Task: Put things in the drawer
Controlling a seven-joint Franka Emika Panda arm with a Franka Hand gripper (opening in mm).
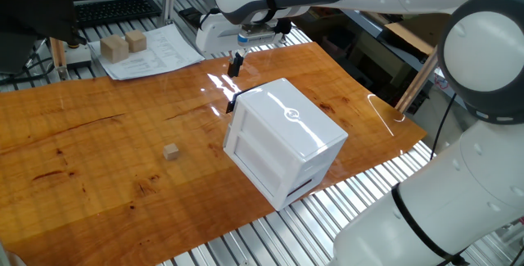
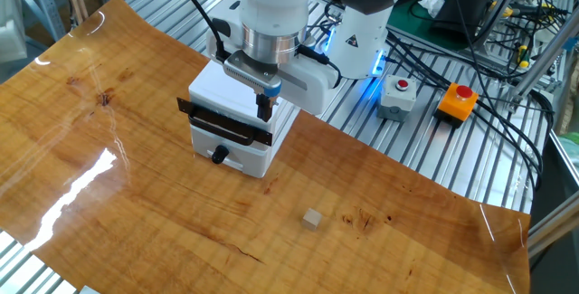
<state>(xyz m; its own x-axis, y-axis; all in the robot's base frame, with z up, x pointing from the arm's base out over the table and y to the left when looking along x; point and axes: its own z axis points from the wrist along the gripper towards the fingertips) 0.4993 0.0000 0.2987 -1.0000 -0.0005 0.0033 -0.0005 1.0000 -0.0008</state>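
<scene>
The small tan cube lies alone on the wooden table, left of the white cabinet; from the other side the cube sits right of and nearer than the cabinet. The drawer with its black knob faces the table's middle, under a dark band across the cabinet front. My gripper hangs just above the cabinet's front right corner, fingers together with nothing between them. In the first fixed view, the gripper shows behind the cabinet's far corner.
Two larger pale wooden blocks rest on a paper sheet at the far left, near a keyboard. Two button boxes and cables lie on the metal frame beyond the table edge. The robot base stands behind the cabinet.
</scene>
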